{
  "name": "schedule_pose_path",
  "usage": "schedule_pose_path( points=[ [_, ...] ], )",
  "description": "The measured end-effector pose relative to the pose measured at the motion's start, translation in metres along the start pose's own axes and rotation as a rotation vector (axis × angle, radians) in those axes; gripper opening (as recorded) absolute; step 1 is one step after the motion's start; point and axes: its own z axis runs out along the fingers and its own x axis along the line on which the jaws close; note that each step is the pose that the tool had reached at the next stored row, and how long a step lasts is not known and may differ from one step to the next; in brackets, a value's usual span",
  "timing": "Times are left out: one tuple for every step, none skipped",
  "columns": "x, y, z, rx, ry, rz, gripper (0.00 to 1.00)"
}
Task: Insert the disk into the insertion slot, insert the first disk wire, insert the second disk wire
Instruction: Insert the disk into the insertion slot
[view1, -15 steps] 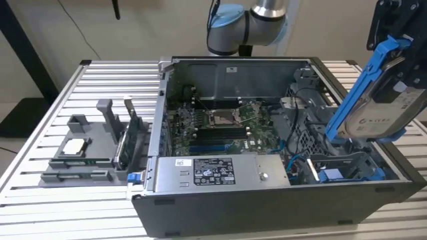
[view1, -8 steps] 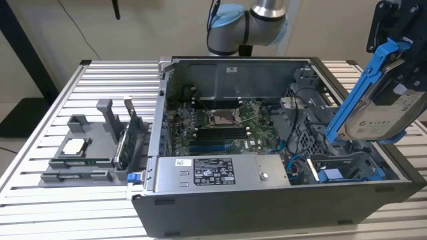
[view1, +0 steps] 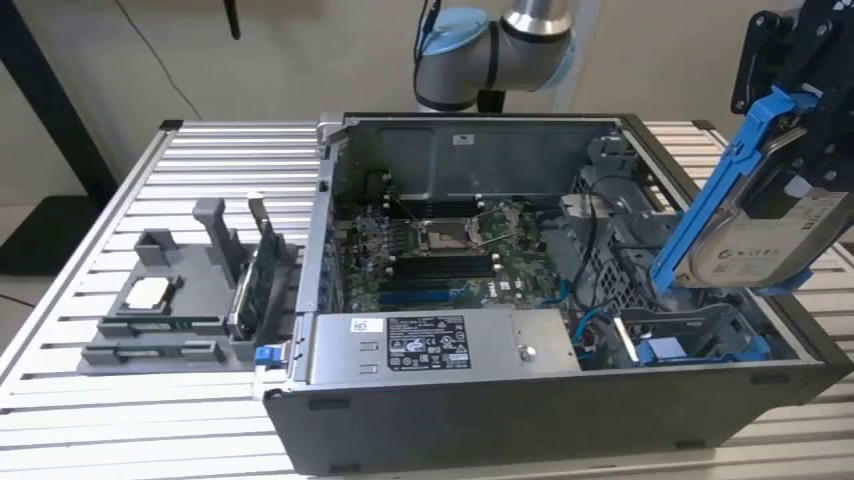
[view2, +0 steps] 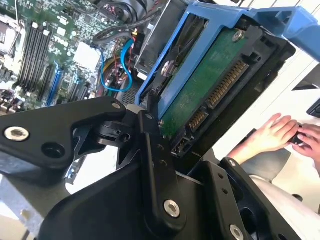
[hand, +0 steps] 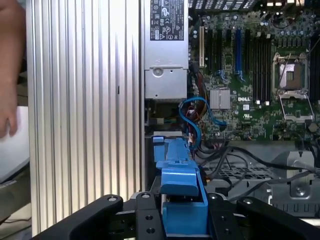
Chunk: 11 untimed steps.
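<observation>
**Disk (view1: 767, 235) held up high over the computer**

The claw (hand: 182, 215) is squeezed tight on the disk, with one black finger (hand: 142, 215) on each side of its blue frame. In the exterior view the disk hangs tilted above the exterior view's right side of the open computer case (view1: 534, 425) and does not touch it. It has a pale sticker with writing on its face. In the second wrist view its green board (view2: 205, 85) and its plug sockets face the camera.

The insertion slot (view1: 687, 335) is lower down, in the near corner of the case on the exterior view's right — a dark grey cage with blue plastic bits. The disk is not in it yet; it hangs well above.

Near the slot, blue wires (hand: 195, 112) curl beside the green motherboard (view1: 441, 250). A silver power box (view1: 441, 345) lies along the front of the case. It has a black sticker full of white print.

On the exterior view's left, a grey holder (view1: 174, 300) sits on the ribbed metal table (view1: 160, 170) and holds a few small parts. A person's hands (view2: 280, 132) show in the second wrist view, off past the disk.
</observation>
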Motion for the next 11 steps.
schedule_pose_path(
  points=[
    [0.0001, 0.0000, 0.0007, 0.0000, 0.0010, 0.000, 0.33],
    [0.0001, 0.0000, 0.0014, 0.0001, 0.0017, 0.001, 0.33],
    [0.0001, -0.0001, 0.0022, 0.0001, 0.0023, 0.001, 0.33],
    [0.0002, -0.0001, 0.0029, 0.0001, 0.0030, 0.001, 0.33],
    [0.0002, -0.0001, 0.0037, 0.0001, 0.0036, 0.001, 0.33],
    [0.0003, -0.0002, 0.0045, 0.0001, 0.0042, 0.002, 0.33],
    [0.0003, -0.0002, 0.0055, 0.0001, 0.0043, 0.002, 0.33],
    [0.0004, -0.0003, 0.0067, 0.0001, 0.0046, 0.002, 0.33],
    [0.0004, -0.0003, 0.0082, 0.0001, 0.0046, 0.002, 0.33],
    [0.0005, -0.0004, 0.0097, 0.0001, 0.0046, 0.002, 0.33],
    [0.0005, -0.0004, 0.0113, 0.0001, 0.0046, 0.002, 0.33]
  ],
)
